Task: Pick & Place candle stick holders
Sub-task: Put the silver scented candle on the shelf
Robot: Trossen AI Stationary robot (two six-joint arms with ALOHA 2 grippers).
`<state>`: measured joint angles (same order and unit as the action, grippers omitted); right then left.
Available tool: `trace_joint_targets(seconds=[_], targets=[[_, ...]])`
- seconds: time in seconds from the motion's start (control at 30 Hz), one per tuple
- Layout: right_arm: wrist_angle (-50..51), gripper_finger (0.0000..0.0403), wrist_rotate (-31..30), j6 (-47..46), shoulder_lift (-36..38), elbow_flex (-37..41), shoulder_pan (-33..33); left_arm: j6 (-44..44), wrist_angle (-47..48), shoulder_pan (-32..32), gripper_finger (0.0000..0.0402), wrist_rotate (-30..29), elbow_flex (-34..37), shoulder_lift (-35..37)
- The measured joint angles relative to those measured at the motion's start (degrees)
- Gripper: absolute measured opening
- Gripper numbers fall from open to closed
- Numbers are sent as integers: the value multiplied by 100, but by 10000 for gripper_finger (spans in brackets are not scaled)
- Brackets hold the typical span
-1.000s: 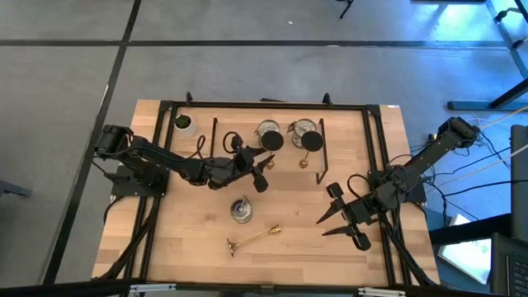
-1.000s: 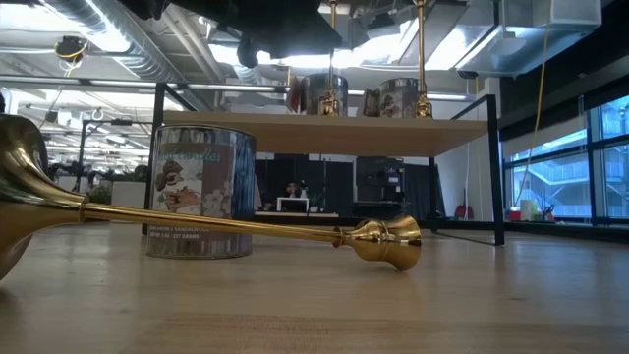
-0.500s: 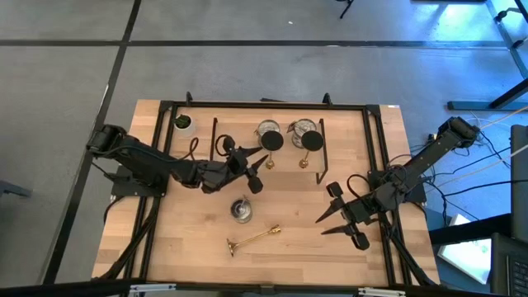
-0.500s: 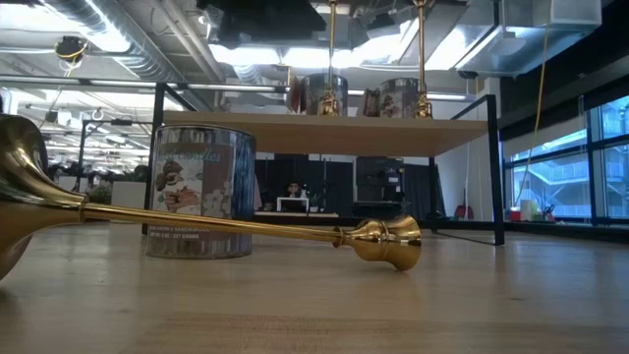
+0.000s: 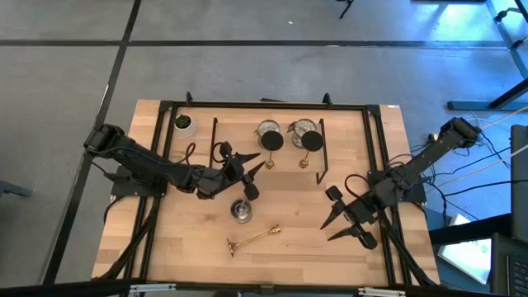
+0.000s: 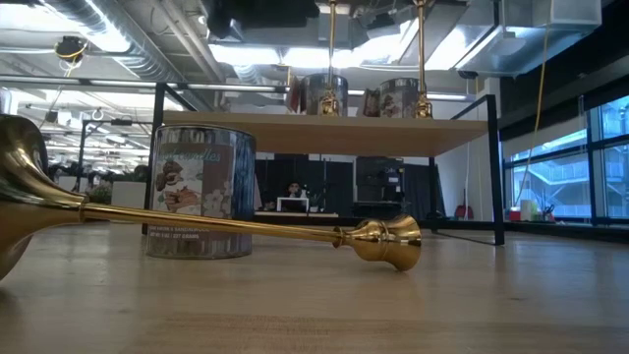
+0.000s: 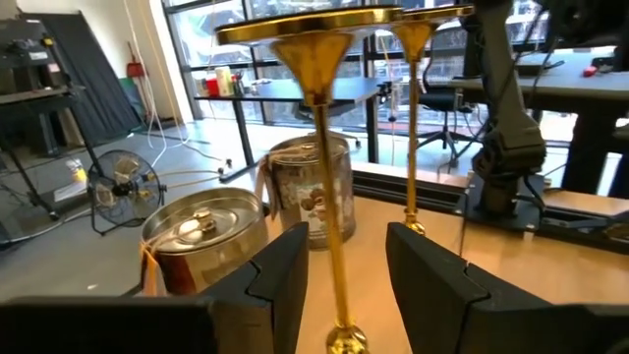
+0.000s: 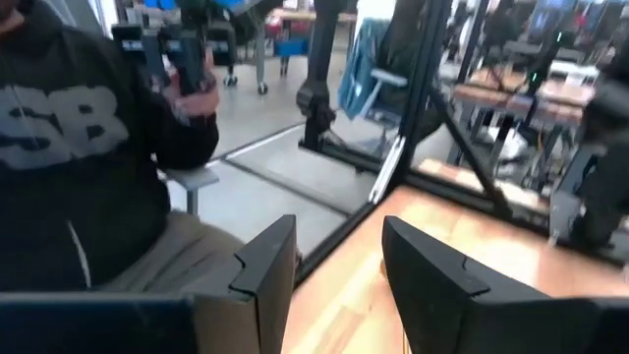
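L gripper (image 5: 254,168) hovers over table centre, just in front of the rack (image 5: 322,153), fingers apart w/ nothing between. In L wrist view the fingers (image 7: 280,280) stand either side of a gold stick (image 7: 324,197), not touching it; the stick stands clear beyond them, upright, disc end on top.

R gripper (image 5: 337,227) over the table's R part, well apart from all task items, fingers spread, empty. R wrist view: a seated person in dark top (image 8: 79,167) beyond the table edge, blurred; what the hand holds can't be made out.

Hidden / cut off:
- L wrist: stick base partly cut at frame edge; 2nd stick (image 7: 411,118) behind, its disc partly overlapped by the 1st.
- Low view: lying stick (image 6: 226,224) runs out of frame at one end, flared end cropped; grippers not seen there, only dark arm parts at top.
- Rack-top sticks in low view cut off above.
- High view: disc ends hide part of the cups beneath.

Counts:
- Gold sticks: 3. Two upright on the rack, one lying on the table (image 5: 254,238) near front.
- Silver cups: 3. Two on the rack (image 5: 269,132) (image 5: 302,129), one on the table (image 5: 241,210) just beside the L gripper, between it and the lying stick.
- White plant pot (image 5: 183,124): 1, far L corner.
- Rack: 1.
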<state>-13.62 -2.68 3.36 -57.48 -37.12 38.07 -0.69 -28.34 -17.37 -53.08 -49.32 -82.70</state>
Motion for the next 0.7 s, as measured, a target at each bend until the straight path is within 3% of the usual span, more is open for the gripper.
trace_joint_targets(seconds=[0.4,0.57,0.7], targets=[[803,156,324,-238,245,0,-16,-93,348,-712,112,241,3,338],[989,156,449,-403,95,12,429,-177,503,-1201,102,783,3,422],[585,156,416,-421,-102,152,743,-415,494,-1511,99,1706,4,363]])
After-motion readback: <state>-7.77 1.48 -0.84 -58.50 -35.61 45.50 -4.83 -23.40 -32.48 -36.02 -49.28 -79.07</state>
